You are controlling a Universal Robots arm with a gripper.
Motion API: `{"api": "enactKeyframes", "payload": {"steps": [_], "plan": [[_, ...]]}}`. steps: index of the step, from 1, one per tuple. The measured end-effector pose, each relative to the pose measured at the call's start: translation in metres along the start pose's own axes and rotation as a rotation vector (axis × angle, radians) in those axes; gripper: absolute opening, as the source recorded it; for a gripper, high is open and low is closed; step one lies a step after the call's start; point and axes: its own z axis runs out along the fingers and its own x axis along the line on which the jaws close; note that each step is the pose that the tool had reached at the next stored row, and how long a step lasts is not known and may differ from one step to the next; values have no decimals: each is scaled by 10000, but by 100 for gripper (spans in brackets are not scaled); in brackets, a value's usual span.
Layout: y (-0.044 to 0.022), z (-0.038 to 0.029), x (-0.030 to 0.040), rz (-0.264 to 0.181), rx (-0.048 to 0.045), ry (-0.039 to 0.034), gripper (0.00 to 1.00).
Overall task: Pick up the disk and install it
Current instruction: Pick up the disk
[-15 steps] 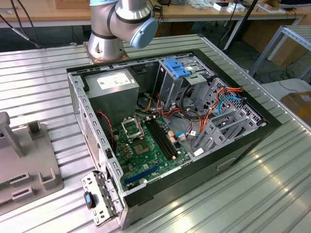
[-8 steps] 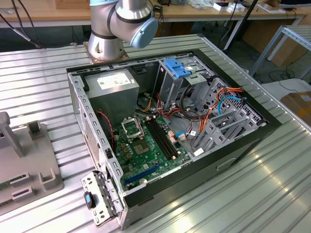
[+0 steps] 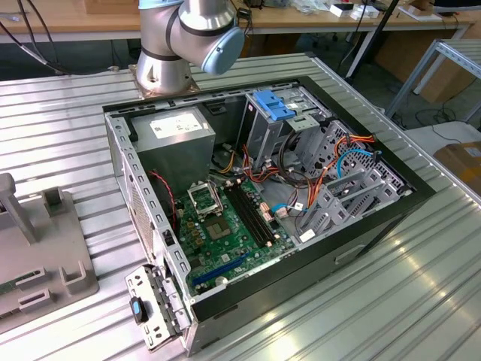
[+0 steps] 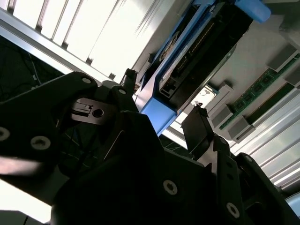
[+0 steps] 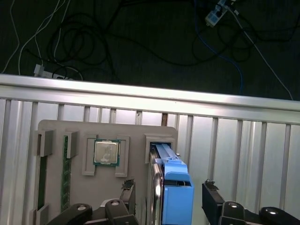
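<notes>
Fingers (image 5: 212, 196) spread wide, straddling blue-railed disk (image 5: 176, 187) standing upright in grey tray (image 5: 108, 129) slot, not gripping.

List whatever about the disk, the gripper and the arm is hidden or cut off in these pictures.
1. Disk: edge-on in both wrist views, so its label face is hidden; the picture's edge cuts off its near end in the first wrist view.
2. Gripper: its black body blocks the disk's seating in the second wrist view.
3. Arm: cut off by the exterior view's upper edge.
4. Grey fixture: cut off at the exterior view's left edge.
</notes>
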Motion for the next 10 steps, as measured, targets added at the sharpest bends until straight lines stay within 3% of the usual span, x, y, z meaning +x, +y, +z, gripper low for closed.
{"api": "enactKeyframes", "payload": {"steps": [1,10], "plan": [[0,0,0,0,0,0,64],[18,1,-1,0,0,0,62]]}}
